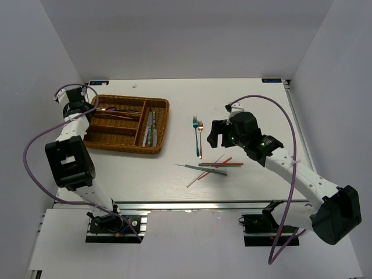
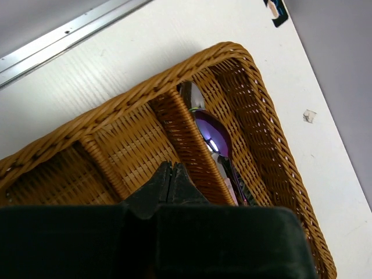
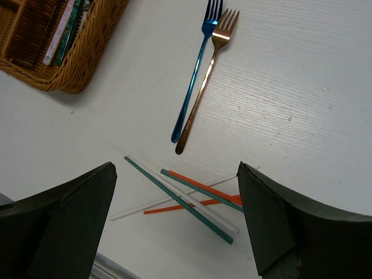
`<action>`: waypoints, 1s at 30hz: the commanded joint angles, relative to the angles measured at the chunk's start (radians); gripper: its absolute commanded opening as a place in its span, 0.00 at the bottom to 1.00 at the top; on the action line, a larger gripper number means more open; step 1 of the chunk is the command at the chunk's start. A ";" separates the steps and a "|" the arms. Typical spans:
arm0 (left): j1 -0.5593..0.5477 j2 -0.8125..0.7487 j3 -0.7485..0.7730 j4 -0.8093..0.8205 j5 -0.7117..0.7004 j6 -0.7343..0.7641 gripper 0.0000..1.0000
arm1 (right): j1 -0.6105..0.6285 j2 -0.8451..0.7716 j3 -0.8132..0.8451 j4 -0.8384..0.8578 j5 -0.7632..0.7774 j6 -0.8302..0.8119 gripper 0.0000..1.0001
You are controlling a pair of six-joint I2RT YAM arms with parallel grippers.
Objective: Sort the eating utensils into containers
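Note:
The brown wicker tray [image 1: 164, 122] lies at the back left. Purple and silver spoons [image 1: 116, 110] lie in its far left section, and knives [image 1: 150, 129] in its right section. My left gripper [image 1: 90, 110] hovers over the tray's left end, shut and empty [image 2: 170, 167], beside a purple spoon [image 2: 212, 133] and a silver spoon [image 2: 190, 95]. My right gripper [image 1: 218, 139] is open and empty [image 3: 176, 168] above a crossed pile of chopsticks [image 3: 192, 197], which are teal, orange and pale grey. A blue fork [image 3: 195, 81] and a copper fork [image 3: 206, 87] lie side by side beyond them.
The tray's near right corner [image 3: 87, 64] shows in the right wrist view with knives [image 3: 64, 29] inside. The chopstick pile [image 1: 212, 167] sits near the table's front edge. An aluminium rail [image 1: 192, 204] runs along that edge.

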 commanded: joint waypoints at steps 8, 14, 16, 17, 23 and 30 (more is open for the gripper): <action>0.000 0.018 -0.016 0.042 0.069 -0.023 0.38 | -0.006 0.014 0.015 0.042 -0.037 -0.009 0.90; 0.000 -0.031 -0.022 -0.039 -0.025 -0.048 0.98 | -0.006 0.076 0.044 0.067 -0.059 -0.009 0.89; 0.000 -0.057 -0.005 -0.067 -0.019 -0.045 0.98 | -0.006 0.153 0.091 0.065 -0.083 0.008 0.89; 0.000 -0.066 0.004 -0.082 -0.017 -0.043 0.98 | -0.006 0.182 0.111 0.061 -0.073 0.017 0.89; -0.003 -0.222 0.074 -0.231 0.030 0.007 0.98 | 0.029 0.470 0.284 -0.025 0.114 0.069 0.83; -0.020 -0.593 -0.255 -0.113 0.285 0.124 0.98 | 0.046 0.672 0.404 -0.013 0.200 0.079 0.54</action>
